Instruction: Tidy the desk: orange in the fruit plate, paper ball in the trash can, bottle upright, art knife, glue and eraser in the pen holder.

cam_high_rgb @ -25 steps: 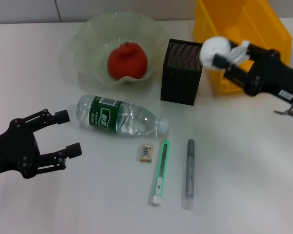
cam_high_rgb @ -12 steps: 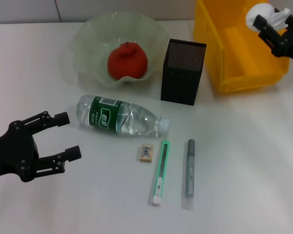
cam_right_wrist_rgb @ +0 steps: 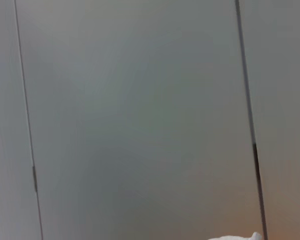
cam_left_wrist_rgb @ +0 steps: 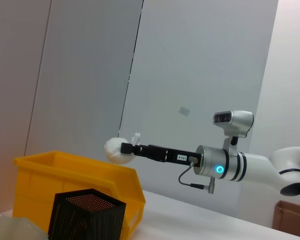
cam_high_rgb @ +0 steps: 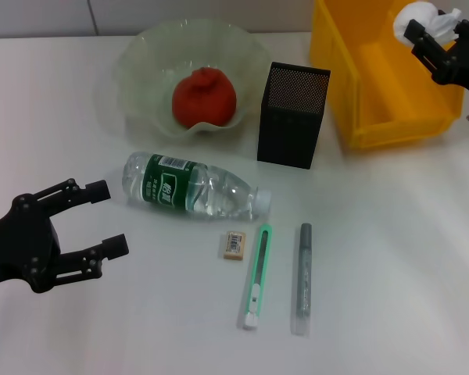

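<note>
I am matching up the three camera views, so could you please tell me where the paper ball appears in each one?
Head view: the paper ball is at the top right, held in the right gripper over the trash can.
Left wrist view: the ball is left of centre, above the bin's rim.
Right wrist view: only a white scrap at the bottom edge, probably the ball.
Shared landmark: the trash can, in the head and left wrist views.

A white desk (cam_high_rgb: 391, 258) carries everything. At its far edge stands the fruit plate (cam_high_rgb: 141, 66), and just beside that the pen holder (cam_high_rgb: 291, 117), upright. The trash can (cam_high_rgb: 359, 109) stands at the far right corner, close to the pen holder. Nearer the middle the bottle (cam_high_rgb: 191, 186) lies on its side, cap pointing right. In front of its cap lies the eraser (cam_high_rgb: 234, 244), then the art knife (cam_high_rgb: 255, 277) and the glue (cam_high_rgb: 302, 277), side by side and apart.
</note>
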Action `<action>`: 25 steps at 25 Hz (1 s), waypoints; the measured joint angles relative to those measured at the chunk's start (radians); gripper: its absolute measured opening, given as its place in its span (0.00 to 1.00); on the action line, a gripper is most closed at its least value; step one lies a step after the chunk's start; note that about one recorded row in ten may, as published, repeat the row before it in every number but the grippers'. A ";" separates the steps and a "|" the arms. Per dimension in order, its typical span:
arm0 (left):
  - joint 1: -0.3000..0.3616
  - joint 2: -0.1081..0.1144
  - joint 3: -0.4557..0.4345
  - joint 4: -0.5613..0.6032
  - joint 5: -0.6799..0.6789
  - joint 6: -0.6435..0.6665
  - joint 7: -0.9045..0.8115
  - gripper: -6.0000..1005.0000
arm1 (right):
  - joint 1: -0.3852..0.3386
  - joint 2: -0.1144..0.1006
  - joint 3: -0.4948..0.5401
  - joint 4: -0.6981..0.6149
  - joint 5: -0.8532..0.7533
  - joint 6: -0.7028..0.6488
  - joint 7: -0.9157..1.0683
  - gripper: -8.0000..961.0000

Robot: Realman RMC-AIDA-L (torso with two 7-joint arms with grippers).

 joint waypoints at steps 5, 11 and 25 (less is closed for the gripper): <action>0.000 0.000 0.000 0.000 0.000 0.002 0.000 0.85 | -0.003 -0.001 0.003 0.000 0.000 0.000 0.001 0.55; 0.000 0.000 -0.003 0.001 0.000 0.007 0.000 0.85 | -0.003 -0.001 0.005 0.000 0.001 0.001 0.008 0.57; 0.003 0.001 -0.006 -0.002 0.000 0.014 0.000 0.85 | 0.001 -0.001 -0.003 -0.008 0.000 -0.007 0.001 0.63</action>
